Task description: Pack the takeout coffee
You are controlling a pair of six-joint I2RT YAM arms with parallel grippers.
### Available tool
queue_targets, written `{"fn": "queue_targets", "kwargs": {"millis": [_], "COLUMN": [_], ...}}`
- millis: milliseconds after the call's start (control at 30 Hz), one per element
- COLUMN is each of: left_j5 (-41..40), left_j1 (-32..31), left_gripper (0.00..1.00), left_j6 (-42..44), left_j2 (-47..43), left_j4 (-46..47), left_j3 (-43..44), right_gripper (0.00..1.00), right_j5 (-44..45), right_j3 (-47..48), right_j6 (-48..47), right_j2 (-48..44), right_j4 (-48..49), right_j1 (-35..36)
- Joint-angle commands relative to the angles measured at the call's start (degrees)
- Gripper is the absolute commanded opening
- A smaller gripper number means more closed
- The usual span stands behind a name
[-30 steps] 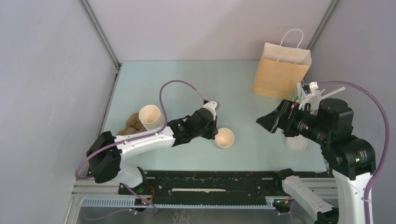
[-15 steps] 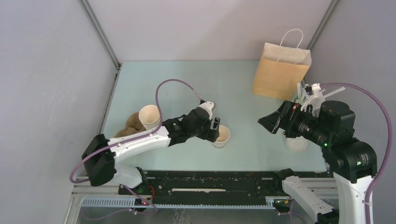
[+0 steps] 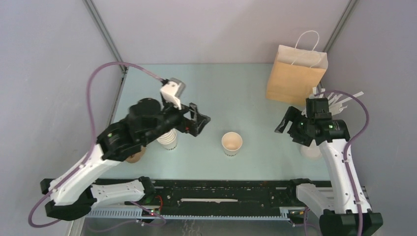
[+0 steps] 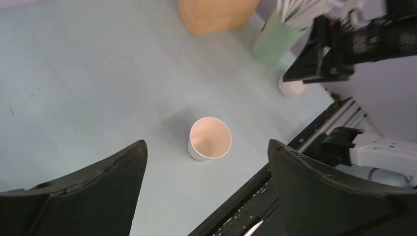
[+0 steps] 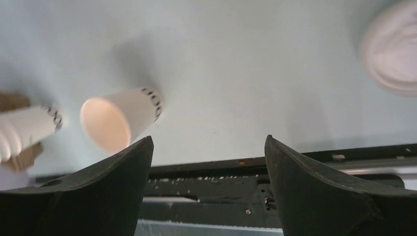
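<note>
The takeout coffee cup (image 3: pixel 231 143) stands upright on the pale blue table near the front middle, its mouth uncovered and tan inside. It shows from above in the left wrist view (image 4: pixel 210 139) and leaning at the left in the right wrist view (image 5: pixel 119 118). My left gripper (image 3: pixel 199 119) hangs open, raised above the table to the left of the cup, with nothing between its fingers (image 4: pixel 206 142). My right gripper (image 3: pixel 284 124) is open too, to the right of the cup and apart from it, and holds nothing (image 5: pixel 207 138).
A brown paper bag (image 3: pixel 295 73) with white handles stands at the back right. White lids (image 3: pixel 312 150) lie under the right arm. A stack of nested cups (image 3: pixel 168 140) and brown sleeves (image 3: pixel 133 156) sit under the left arm. A green holder of stirrers (image 4: pixel 273 34) stands by the bag.
My left gripper opened and let go of the cup, then rose and drew back to the left. The cup stays standing. The right arm pulled back slightly and tilted down.
</note>
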Motion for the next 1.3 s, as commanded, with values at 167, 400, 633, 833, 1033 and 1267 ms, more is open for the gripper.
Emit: {"fn": "queue_targets", "kwargs": {"millis": [167, 400, 633, 833, 1033, 1267], "left_j5": [-2.14, -4.76, -6.18, -5.64, -5.13, -3.45], "left_j1": [0.22, 0.25, 0.34, 0.92, 1.89, 4.00], "left_gripper": [1.00, 1.00, 1.00, 1.00, 1.00, 1.00], "left_j6": [6.10, 8.30, 10.66, 12.35, 13.79, 15.51], "left_j2": [-5.84, -8.64, -8.21, -7.74, -6.70, -4.77], "left_j4": [-13.49, -15.07, -16.42, -15.04, -15.53, -15.62], "left_j3": [13.71, 15.05, 16.16, 17.02, 16.93, 18.26], "right_gripper": [0.79, 0.73, 0.67, 0.56, 0.53, 0.46], "right_j5": [8.18, 5.21, 3.81, -0.62, -1.85, -1.23], "right_j3": [-11.93, -21.95, -23.45, -26.14, -26.96, -27.23], "right_j6": [6.18, 7.42, 2.21, 0.57, 1.17, 1.50], "right_j2": [-1.94, -2.09, 3.19, 7.14, 9.58, 11.81], "right_j4": [10.91, 22.83, 29.21, 33.97, 36.70, 37.64], "right_j1": [-18.82, -28.27, -32.41, -36.28, -36.57, -36.57]}}
